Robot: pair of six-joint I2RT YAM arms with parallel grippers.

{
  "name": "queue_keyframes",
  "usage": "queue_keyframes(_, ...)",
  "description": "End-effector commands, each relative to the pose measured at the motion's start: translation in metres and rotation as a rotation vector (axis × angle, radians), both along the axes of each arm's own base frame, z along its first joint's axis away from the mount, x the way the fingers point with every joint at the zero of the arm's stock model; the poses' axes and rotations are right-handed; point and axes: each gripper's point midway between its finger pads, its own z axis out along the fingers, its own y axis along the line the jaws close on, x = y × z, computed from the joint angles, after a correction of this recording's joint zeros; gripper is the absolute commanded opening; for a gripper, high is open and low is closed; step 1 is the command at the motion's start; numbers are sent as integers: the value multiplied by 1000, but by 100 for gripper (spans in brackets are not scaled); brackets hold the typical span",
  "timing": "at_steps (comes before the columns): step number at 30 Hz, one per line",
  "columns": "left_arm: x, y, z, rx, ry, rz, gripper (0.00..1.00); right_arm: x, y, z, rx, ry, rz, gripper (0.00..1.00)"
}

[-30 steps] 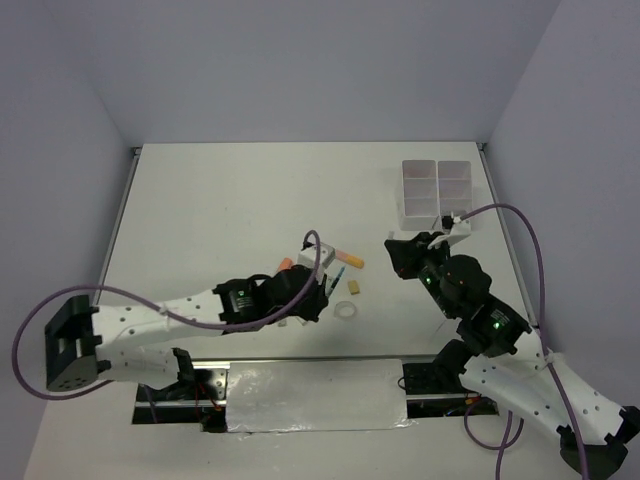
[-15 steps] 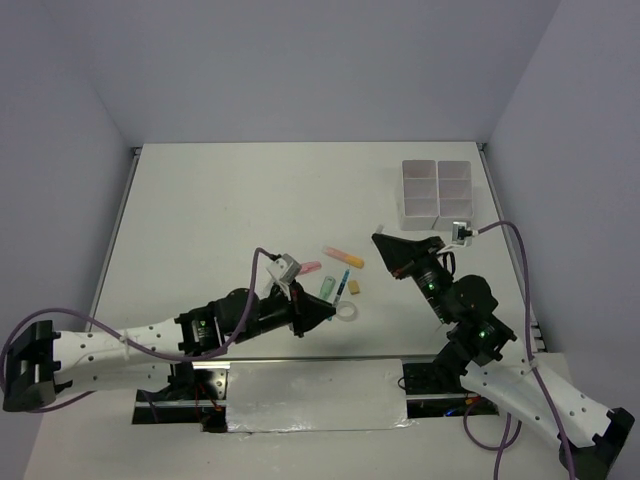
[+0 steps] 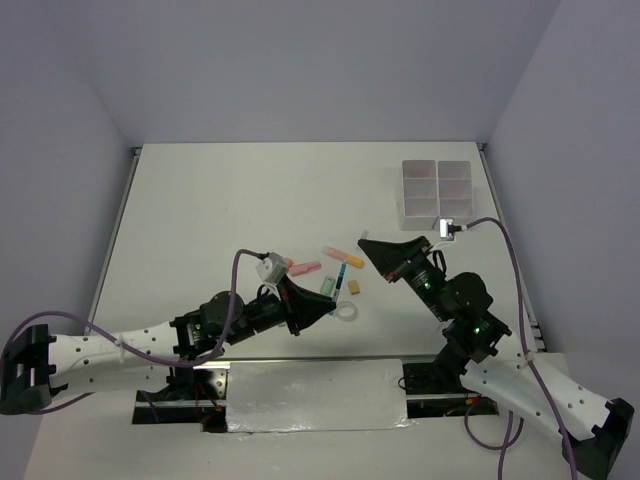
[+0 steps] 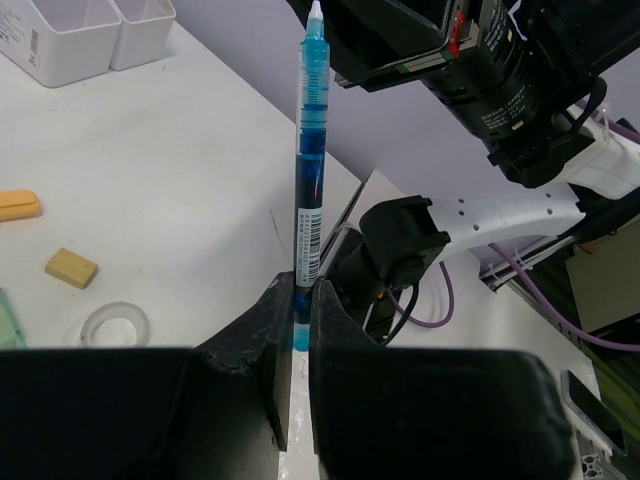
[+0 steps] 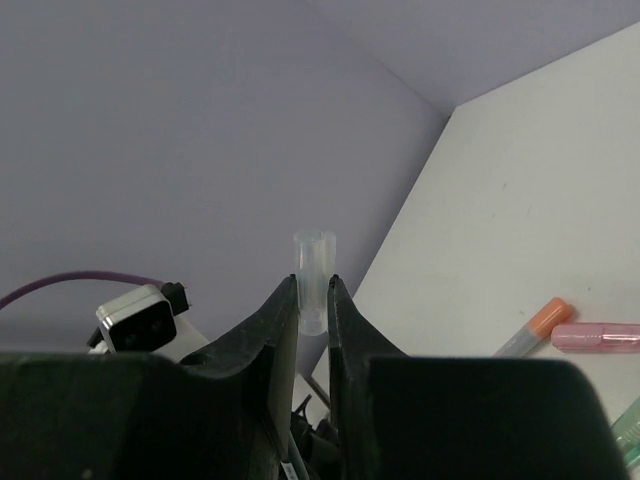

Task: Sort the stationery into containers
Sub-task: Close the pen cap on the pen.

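The right gripper (image 5: 312, 290), pinching a clear cap (image 5: 313, 262), has swung leftward toward the left gripper (image 4: 297, 300), which is clamped on an upright blue pen (image 4: 310, 150). Capping seems the step in hand, and it needs tip and cap lined up, with nothing between them. The trays (image 3: 437, 188) lie side by side, and the eraser (image 4: 71, 268) and tape ring (image 4: 114, 325) rest on the desk (image 4: 180, 180).

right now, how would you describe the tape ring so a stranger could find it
On the white table, find the loose stationery cluster by the left gripper. The tape ring lies at its near edge, beside a small yellow eraser; it is the only clear, hollow circle there.
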Motion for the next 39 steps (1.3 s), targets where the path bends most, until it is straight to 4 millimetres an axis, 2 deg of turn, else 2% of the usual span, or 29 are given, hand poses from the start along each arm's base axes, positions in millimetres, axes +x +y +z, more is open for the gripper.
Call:
queue_keyframes(1, -4, -2, 33, -74, -65, -20, 0, -6, 8, 23, 17, -37, 46, 0)
queue_keyframes(13, -1, -2, 27, -57, -58, -7, 0, -17, 22, 33, -7, -80, 100, 0)
queue_keyframes(30, 0, -2, 22, -46, -52, -4, 0, -21, 23, 44, -16, -118, 110, 0)
queue_keyframes(39, 1, 2, 19, -48, -44, 15, 0, -24, 24, 43, -22, -117, 123, 0)
